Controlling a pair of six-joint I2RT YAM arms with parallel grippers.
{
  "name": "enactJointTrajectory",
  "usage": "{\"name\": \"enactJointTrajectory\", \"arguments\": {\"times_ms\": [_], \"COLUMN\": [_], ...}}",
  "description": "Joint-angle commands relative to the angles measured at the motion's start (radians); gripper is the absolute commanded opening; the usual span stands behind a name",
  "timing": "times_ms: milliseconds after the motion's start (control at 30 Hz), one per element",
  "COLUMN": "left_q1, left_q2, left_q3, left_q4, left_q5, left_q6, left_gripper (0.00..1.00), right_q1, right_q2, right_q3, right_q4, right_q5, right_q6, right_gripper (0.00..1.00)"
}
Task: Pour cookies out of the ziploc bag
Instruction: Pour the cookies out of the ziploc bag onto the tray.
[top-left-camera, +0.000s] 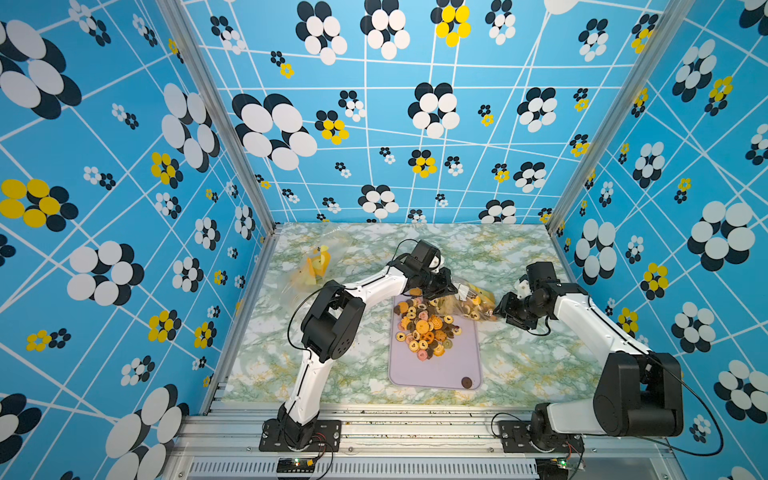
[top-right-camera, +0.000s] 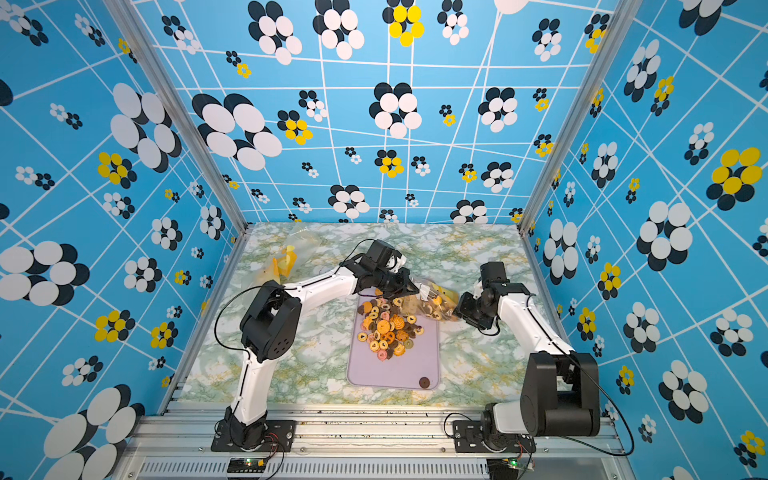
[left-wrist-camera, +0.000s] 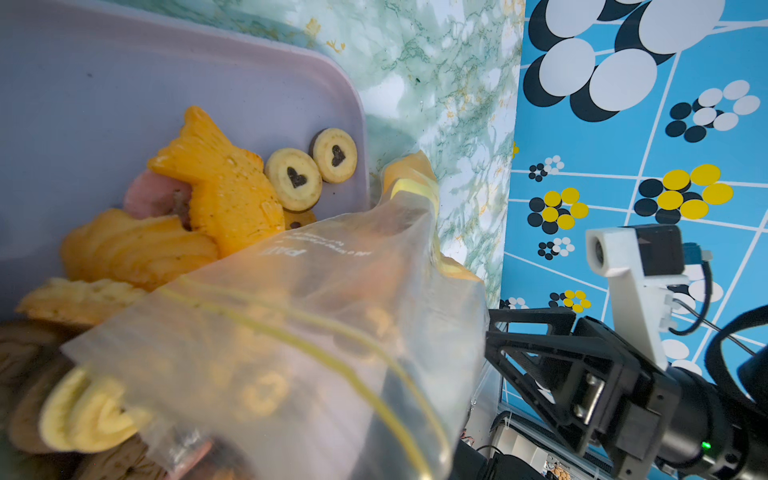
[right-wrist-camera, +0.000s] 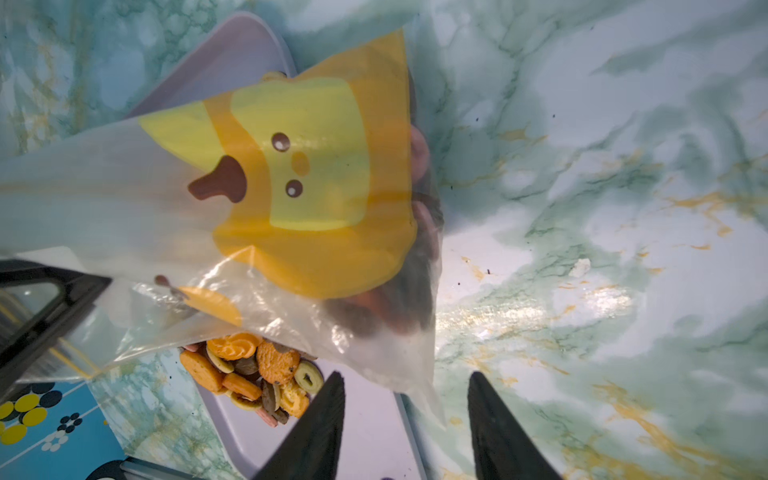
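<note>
The clear ziploc bag (top-left-camera: 473, 301), printed with a yellow duck, lies tilted over the far right corner of a lilac tray (top-left-camera: 436, 370). My left gripper (top-left-camera: 446, 289) is shut on the bag's mouth end, and its jaws are hidden behind the plastic in the left wrist view. Cookies (top-left-camera: 424, 328) in orange, brown and pink lie heaped on the tray, and some remain inside the bag (right-wrist-camera: 311, 187). My right gripper (right-wrist-camera: 405, 386) is open at the bag's bottom end. The bag's corner hangs between its fingers without touching them.
One dark cookie (top-left-camera: 466, 382) lies alone near the tray's front right corner. A second clear bag with yellow print (top-left-camera: 313, 266) lies at the back left of the marble tabletop. Patterned blue walls close in three sides.
</note>
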Motion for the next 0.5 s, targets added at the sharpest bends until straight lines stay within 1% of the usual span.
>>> {"name": "enactJointTrajectory", "arguments": {"times_ms": [0,33,100,200,267,333,433,467], "left_q1": [0.006,0.005,0.006,0.006,0.006,0.006,0.004,0.004], "left_q2": [0.017,0.017,0.017,0.021,0.021,0.022,0.022,0.022], "left_q3": [0.002,0.002,0.004,0.005,0.007,0.007,0.006,0.006], "left_q4": [0.015,0.015,0.018,0.025,0.026,0.028,0.03,0.03], "left_q5": [0.01,0.006,0.006,0.005,0.006,0.007,0.01,0.009], "left_q6": [-0.003,-0.003,-0.008,-0.012,-0.014,-0.014,-0.016,-0.015], "left_gripper": [0.0,0.0,0.0,0.0,0.0,0.0,0.0,0.0], "right_q1": [0.0,0.007,0.02,0.026,0.025,0.017,-0.005,-0.011], "right_q2": [0.048,0.058,0.074,0.059,0.023,-0.019,-0.052,-0.055], "right_q3": [0.002,0.011,0.032,0.044,0.045,0.036,0.017,0.011], "right_q4": [0.049,0.065,0.095,0.155,0.176,0.146,0.044,0.017], "right_q5": [-0.099,-0.126,-0.175,-0.28,-0.298,-0.234,-0.054,-0.02], "right_q6": [0.024,0.038,0.063,0.084,0.072,0.036,-0.02,-0.034], "right_gripper": [0.46,0.43,0.41,0.4,0.4,0.39,0.38,0.38]}}
